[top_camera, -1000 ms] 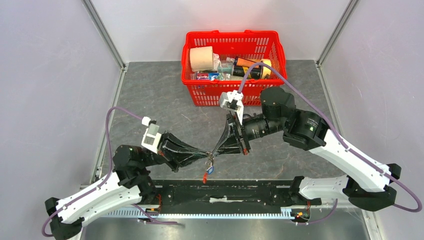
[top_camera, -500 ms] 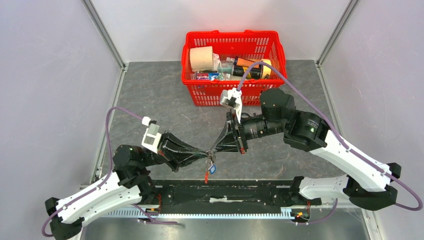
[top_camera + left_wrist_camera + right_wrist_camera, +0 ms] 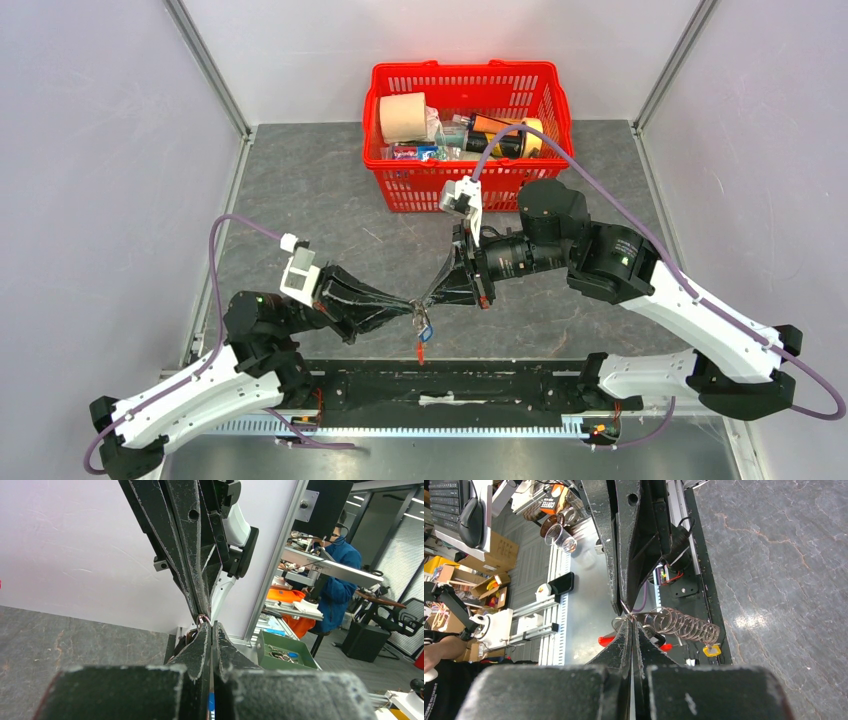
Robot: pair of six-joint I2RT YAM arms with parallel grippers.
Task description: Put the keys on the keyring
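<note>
My two grippers meet tip to tip above the table's near edge. My left gripper is shut on the thin wire ring of the keyring. My right gripper is shut on the thin wire ring of the keyring. The silvery coil, the brass clasp, a red strap and a black key head hang beside it. From above, the blue tag and the red strap dangle below the tips.
A red basket with a paper roll and several packets stands at the back centre. A black rail runs along the near edge between the arm bases. Grey walls enclose both sides.
The hanging bundle has swung a little to the right and the red strap now hangs straighter. The right wrist has shifted slightly up and left. Both grippers stay shut at the same spot.
</note>
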